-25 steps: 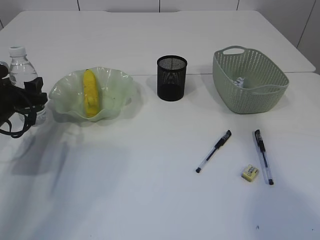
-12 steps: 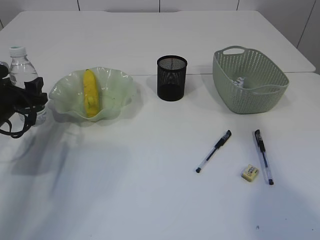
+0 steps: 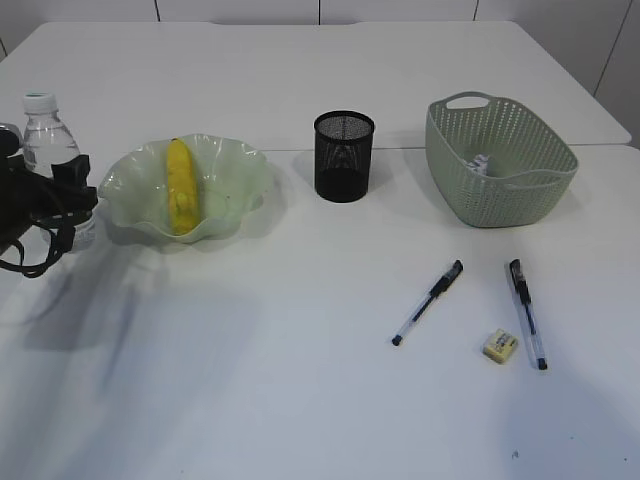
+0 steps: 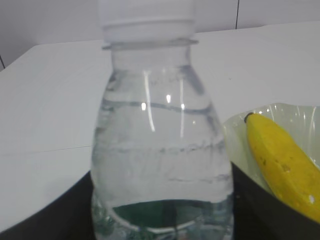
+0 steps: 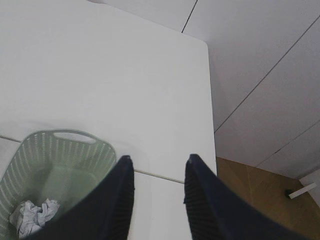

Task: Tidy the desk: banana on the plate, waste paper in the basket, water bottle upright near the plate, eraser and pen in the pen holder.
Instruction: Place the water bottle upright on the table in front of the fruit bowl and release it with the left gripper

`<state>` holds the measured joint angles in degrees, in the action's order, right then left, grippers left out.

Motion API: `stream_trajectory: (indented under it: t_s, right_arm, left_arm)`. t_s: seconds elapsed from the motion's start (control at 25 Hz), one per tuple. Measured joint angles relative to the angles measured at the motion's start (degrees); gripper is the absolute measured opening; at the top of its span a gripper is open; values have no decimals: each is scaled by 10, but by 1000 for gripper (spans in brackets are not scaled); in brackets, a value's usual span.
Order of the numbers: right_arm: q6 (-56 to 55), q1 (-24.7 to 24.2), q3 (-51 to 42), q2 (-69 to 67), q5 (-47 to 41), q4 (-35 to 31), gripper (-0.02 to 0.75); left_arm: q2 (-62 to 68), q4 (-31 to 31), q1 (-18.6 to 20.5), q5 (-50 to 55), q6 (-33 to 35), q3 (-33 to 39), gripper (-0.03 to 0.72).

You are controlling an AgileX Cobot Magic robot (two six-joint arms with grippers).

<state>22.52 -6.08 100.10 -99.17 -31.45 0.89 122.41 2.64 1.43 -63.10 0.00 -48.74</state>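
One water bottle (image 3: 48, 135) stands upright at the table's (image 3: 300, 400) far left, just beside the plate (image 3: 235, 185) — long axis vertical, cap up. The left gripper (image 3: 62, 195) is partly open at its lower body, dark fingers (image 4: 260, 210) on both sides in the wrist view. The banana (image 3: 180, 185) lies on the plate, lengthwise away from the camera. Against the earlier frames, the bottle has shifted slightly — otherwise nothing moved. The right gripper (image 5: 157, 172) hangs partly open above the basket (image 5: 30, 160), empty.

No readable text, brand, number or sign is to be found. The eraser (image 3: 499, 346) near the right carries dark marks, but these are too small to be read.
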Motion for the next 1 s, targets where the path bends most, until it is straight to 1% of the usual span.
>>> stream_trajectory:
  t_s: [0.6,1.0]
  right_arm:
    - [1,0,0,0,4,2,261]
    - [1,0,0,0,4,2,261]
  left_arm:
    - [0,2,0,0,0,0,440]
    - [0,2,0,0,0,0,457]
